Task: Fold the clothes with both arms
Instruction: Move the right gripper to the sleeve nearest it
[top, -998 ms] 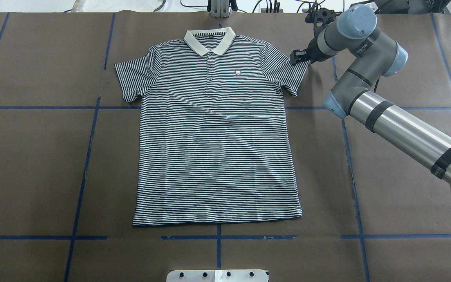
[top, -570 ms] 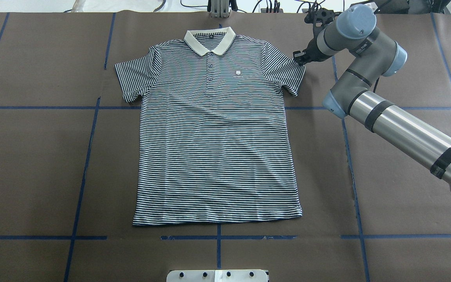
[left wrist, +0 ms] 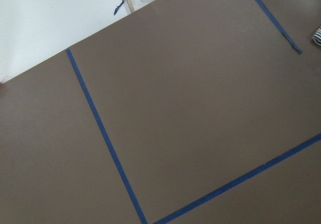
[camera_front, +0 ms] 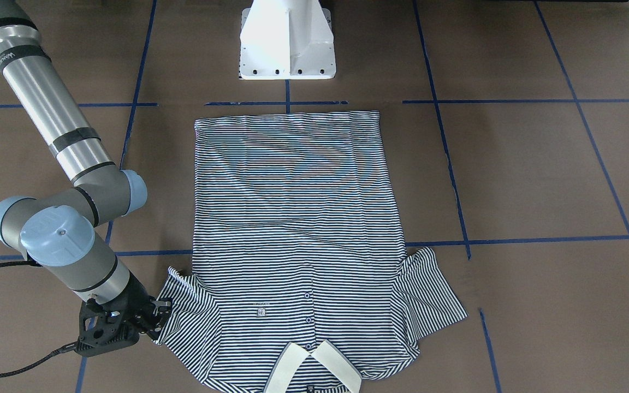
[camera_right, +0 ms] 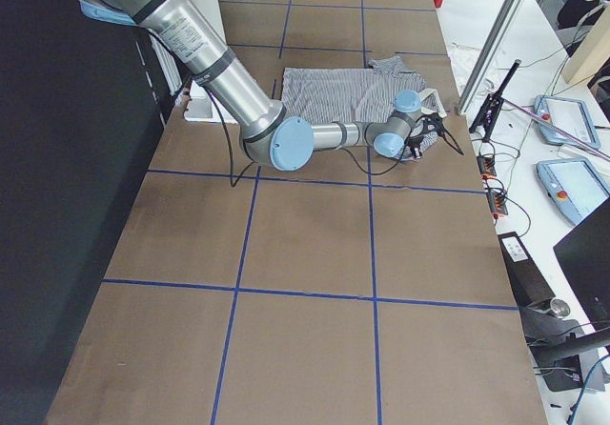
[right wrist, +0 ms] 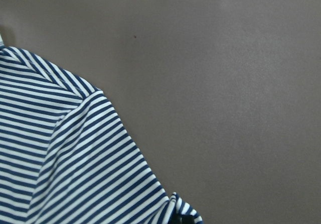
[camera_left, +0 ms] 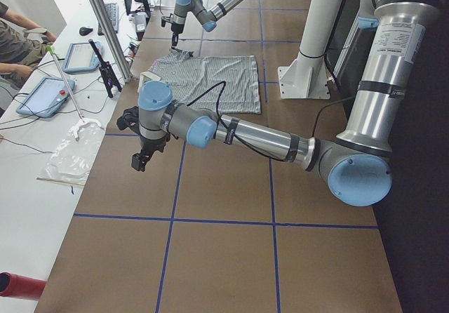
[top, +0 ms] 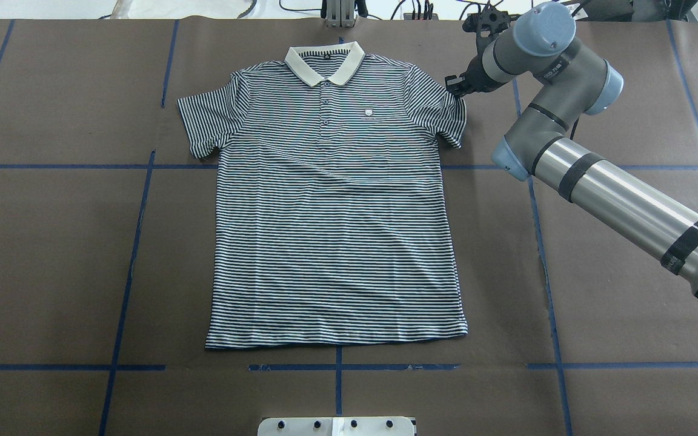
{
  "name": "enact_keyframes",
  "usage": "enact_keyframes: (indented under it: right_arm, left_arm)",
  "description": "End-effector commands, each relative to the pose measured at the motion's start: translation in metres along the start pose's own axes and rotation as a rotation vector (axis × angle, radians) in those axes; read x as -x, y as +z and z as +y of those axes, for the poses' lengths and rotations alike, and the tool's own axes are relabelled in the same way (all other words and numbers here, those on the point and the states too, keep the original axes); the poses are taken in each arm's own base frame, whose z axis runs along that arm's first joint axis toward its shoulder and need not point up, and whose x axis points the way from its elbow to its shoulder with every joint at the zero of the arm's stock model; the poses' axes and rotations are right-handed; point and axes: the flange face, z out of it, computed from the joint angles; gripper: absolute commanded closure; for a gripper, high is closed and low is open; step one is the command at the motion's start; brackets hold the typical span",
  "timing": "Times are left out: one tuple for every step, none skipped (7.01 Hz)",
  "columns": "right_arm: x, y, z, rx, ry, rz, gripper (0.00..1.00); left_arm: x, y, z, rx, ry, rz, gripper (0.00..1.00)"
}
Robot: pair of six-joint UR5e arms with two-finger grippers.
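Reaching right arm [top: 615, 194] far across, wrist bent down at the sleeve [top: 446, 115] | pinching that sleeve's outer hem in right jaws, bunching cloth | spotting polo shirt [top: 337, 242] flat, face up on the surface [top: 52, 254], collar [top: 325, 63] away from base [camera_front: 287, 43] | hovering left arm [camera_left: 259, 139] low, well apart from shirt; cannot tell left jaws' state

brown table [top: 52, 254] marked with a blue tape grid [top: 52, 367].
white side bench [camera_left: 21, 208] carrying two tablets [camera_left: 43, 95] and a clear plastic bag [camera_left: 70, 155].

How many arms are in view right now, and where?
2. The right arm has its gripper on the shirt's sleeve; the left arm is over the table, away from the shirt.
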Motion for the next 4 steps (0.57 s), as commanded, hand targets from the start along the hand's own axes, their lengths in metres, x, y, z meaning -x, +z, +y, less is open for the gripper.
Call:
enact_keyframes:
  right_arm:
    - [0.046,-0.039,-0.012,0.034,0.001,-0.044,1.0]
    - [0.071,-0.065,-0.017,0.046,0.029,-0.059,1.0]
    - [0.087,-0.072,-0.015,0.044,0.062,-0.076,1.0]
    - [0.121,-0.065,-0.006,0.056,0.082,-0.093,1.0]
  left_arm:
    - [0.0,0.0,-0.001,0.0,0.0,0.0,0.0]
    - [0.0,0.0,-0.001,0.0,0.001,0.0,0.0]
    - [0.001,0.001,0.001,0.003,-0.001,-0.001,0.0]
    - [0.005,0.006,0.003,0.011,-0.003,0.001,0.0]
